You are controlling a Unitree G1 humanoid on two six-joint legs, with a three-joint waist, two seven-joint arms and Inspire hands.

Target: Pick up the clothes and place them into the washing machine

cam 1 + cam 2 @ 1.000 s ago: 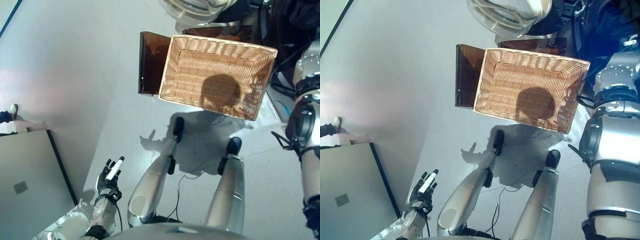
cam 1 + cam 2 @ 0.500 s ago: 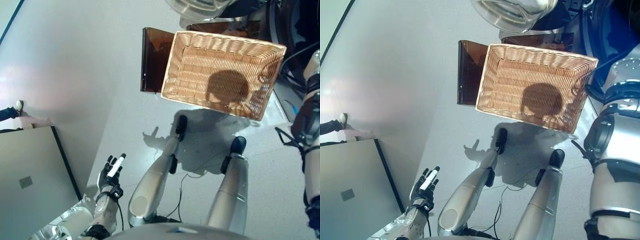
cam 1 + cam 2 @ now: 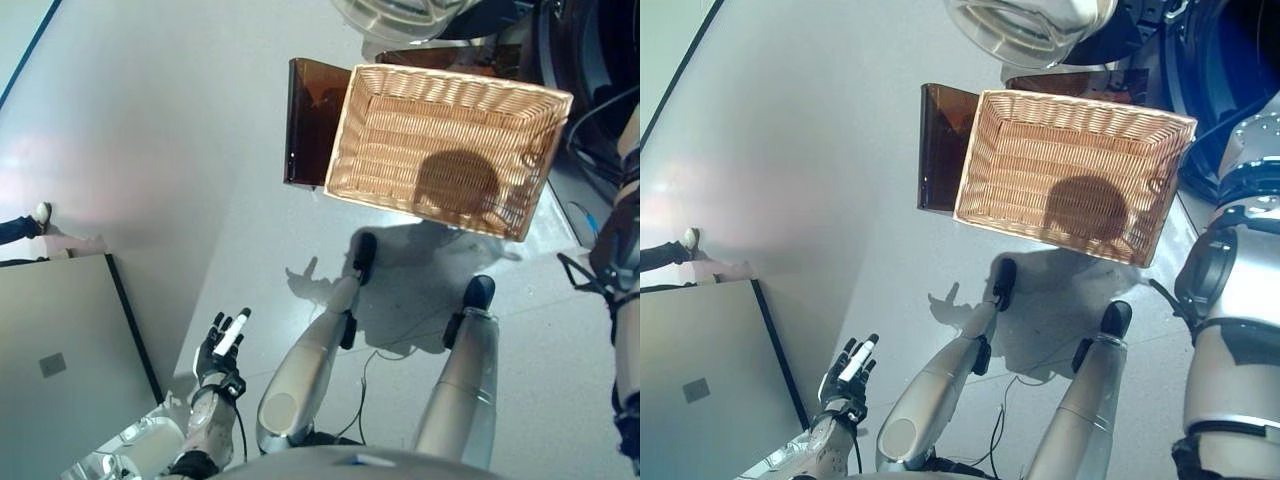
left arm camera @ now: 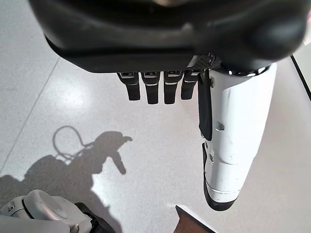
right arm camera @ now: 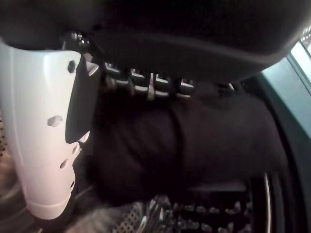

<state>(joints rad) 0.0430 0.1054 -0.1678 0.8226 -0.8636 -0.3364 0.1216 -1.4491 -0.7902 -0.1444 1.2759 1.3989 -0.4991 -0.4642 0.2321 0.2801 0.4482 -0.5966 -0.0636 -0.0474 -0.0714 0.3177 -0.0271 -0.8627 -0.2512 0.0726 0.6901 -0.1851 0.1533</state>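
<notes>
The right robot hand (image 5: 121, 58) was inside the washing machine's steel drum (image 5: 194, 213), fingers relaxed above the dark clothes (image 5: 184, 145), which seemed just released. The woven wicker basket (image 3: 440, 140) stood empty. The left robot hand (image 3: 222, 345) hung open. Next move: withdrawing the arm.

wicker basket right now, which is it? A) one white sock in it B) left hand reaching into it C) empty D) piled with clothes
C: the wicker basket shows only bare weave and a shadow inside, while dark cloth lies past the right hand in the drum, and the left hand hangs open low by the floor, far from the basket.
</notes>
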